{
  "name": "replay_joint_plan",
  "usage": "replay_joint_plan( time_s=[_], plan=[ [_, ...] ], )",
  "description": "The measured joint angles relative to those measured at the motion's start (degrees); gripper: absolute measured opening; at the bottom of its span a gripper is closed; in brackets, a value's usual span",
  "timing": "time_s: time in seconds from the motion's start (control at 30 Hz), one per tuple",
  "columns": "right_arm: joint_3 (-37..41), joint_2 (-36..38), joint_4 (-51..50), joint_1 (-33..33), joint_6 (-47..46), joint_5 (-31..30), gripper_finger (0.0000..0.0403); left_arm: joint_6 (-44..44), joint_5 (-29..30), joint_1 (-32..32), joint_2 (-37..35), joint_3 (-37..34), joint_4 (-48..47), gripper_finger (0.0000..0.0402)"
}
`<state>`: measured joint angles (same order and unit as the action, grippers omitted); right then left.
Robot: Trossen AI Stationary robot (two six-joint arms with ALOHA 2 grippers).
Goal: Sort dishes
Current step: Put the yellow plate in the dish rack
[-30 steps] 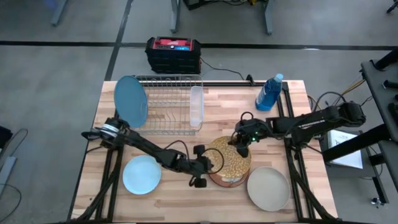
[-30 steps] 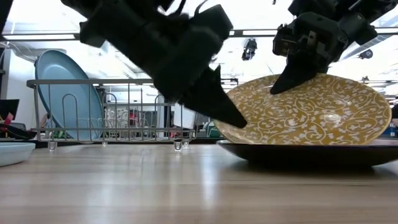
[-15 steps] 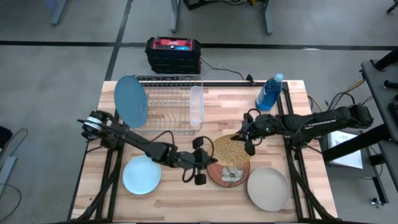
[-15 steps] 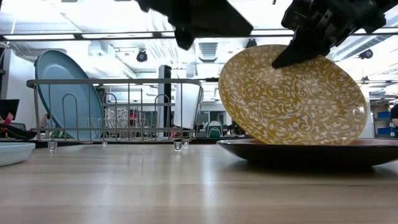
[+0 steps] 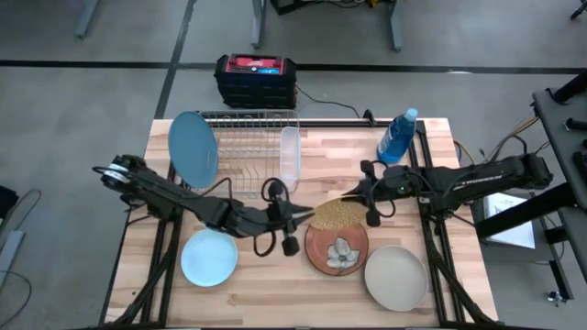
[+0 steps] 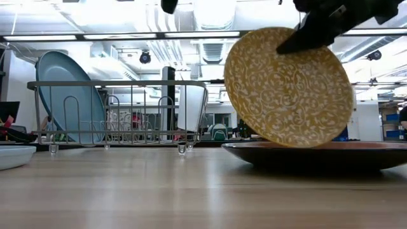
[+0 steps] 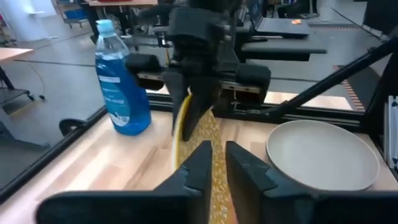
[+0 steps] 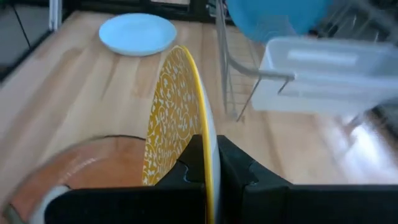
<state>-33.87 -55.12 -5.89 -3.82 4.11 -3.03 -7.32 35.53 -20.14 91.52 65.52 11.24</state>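
The gold speckled plate (image 5: 337, 214) stands steeply tilted over a dark reddish-brown plate with a pale flower motif (image 5: 337, 252); it also shows in the low view (image 6: 289, 89). My right gripper (image 5: 360, 199) is shut on the gold plate's raised rim. My left gripper (image 5: 301, 218), fingers almost together (image 7: 216, 163), is just off the plate's left edge, and the low view shows that edge free. The large mid-blue plate (image 5: 193, 149) stands on edge in the dish rack. The small pale blue plate (image 5: 209, 258) and the beige-grey plate (image 5: 396, 278) lie flat on the table. My right gripper pinches the gold plate's raised rim (image 8: 204, 121) between its two fingers, one on each face. The fingers come from the table's right side, slanting down (image 6: 299, 41). The plate stands tilted nearly on edge. Its lower edge (image 6: 305, 145) reaches the dark plate, whose rim hides whether they touch.
The wire dish rack (image 5: 248, 156) at the far left also holds a clear plastic container (image 5: 290, 158). A blue bottle (image 5: 397, 137) stands at the far right. A black and red box (image 5: 255, 78) sits on the floor beyond the table.
My right gripper has risen with the gold plate's rim, tipping the plate from a shallow slant to nearly on edge and uncovering the dark plate below. My left gripper has left the plate's left edge, gone up out of the low view and moved toward the far edge.
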Motion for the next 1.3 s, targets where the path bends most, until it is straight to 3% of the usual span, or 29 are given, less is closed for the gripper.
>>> replay_joint_plan(
  time_s=[0.37, 0.53, 0.67, 0.8, 1.1, 1.3],
  plan=[
    [-5.62, -0.16, -3.39, -0.95, 9.46, -1.62, 0.0000, -0.73, 0.41, 0.65, -0.78, 0.02, -4.06, 0.0148],
    [-7.25, -0.21, -1.95, -1.33, 14.31, -1.68, 0.0000, 0.97, 8.13, 0.79, -0.04, 0.02, -4.84, 0.0190],
    [-8.42, -0.21, -0.59, -1.48, 16.01, -1.58, 0.0000, 2.01, 7.92, 0.76, -0.04, 0.02, -5.02, 0.0213],
    [-9.41, -0.21, 0.57, -1.46, 17.54, -1.90, 0.0000, 2.77, 3.84, 0.76, -0.04, 0.02, -4.94, 0.0224],
    [-10.38, -0.21, 2.96, -1.55, 19.06, -0.42, 0.0000, 2.15, 4.29, 0.97, -0.04, 0.02, -4.79, 0.0226],
    [-10.44, -0.21, 8.72, -1.61, 19.37, 4.41, 0.0000, 1.81, 4.44, 1.41, -0.04, 0.02, -4.68, 0.0195]
  ],
)
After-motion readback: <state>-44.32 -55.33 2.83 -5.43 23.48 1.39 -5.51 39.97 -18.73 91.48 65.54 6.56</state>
